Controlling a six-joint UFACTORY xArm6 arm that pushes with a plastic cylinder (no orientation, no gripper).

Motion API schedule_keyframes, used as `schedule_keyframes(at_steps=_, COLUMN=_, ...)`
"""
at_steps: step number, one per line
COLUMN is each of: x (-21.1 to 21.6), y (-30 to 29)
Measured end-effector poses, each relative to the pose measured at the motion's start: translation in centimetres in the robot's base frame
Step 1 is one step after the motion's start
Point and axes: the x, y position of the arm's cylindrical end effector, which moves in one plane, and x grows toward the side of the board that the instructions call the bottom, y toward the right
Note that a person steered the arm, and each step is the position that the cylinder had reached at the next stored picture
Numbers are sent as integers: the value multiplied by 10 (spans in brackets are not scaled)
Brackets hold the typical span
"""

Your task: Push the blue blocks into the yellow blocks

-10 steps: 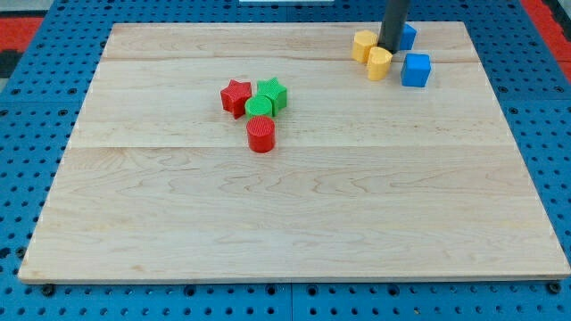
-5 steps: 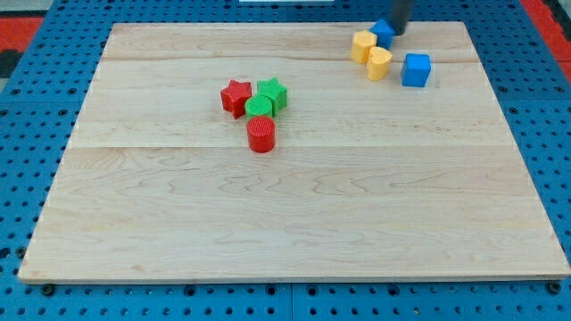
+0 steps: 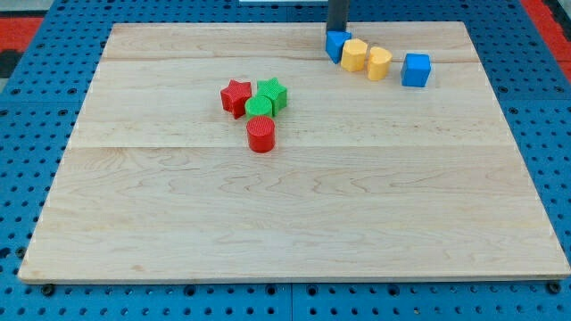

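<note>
1. Near the view's top edge, right of centre: my tip (image 3: 336,31) sits at the back edge of the small blue block (image 3: 336,45), touching or just about touching it.
2. End effector is a bare rod with no jaws, so nothing is clenched or grasped. Contact is push-only.
3. Small blue block is touching the left side of the yellow block (image 3: 355,55), the one with a faceted, roughly hexagonal look. I judge that pairing done.
4. Yellow cylinder-like block (image 3: 379,63) sits just right of the first yellow one, touching or nearly so.
5. Blue cube (image 3: 416,69) is to the view's right of the yellow cylinder-like block, near but with a visible gap. I judge this one not yet pushed in.
6. Progress estimate: about half. What's left is to get round to the right side of the blue cube and push it toward the view's left into the yellow pair.
7. Non-task cluster sits well apart at left-centre of the table (image 3: 294,223): red star (image 3: 235,96), green star (image 3: 272,93), green cylinder (image 3: 259,109), red cylinder (image 3: 260,134). It lies clear of the likely push path.
</note>
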Motion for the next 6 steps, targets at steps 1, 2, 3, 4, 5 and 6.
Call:
schedule_keyframes(at_steps=1, x=7, y=39)
schedule_keyframes(at_steps=2, x=16, y=62)
schedule_keyframes(at_steps=3, x=55, y=156)
schedule_keyframes(at_steps=4, x=95, y=148)
schedule_keyframes(at_steps=5, x=70, y=36)
schedule_keyframes(at_steps=6, x=68, y=31)
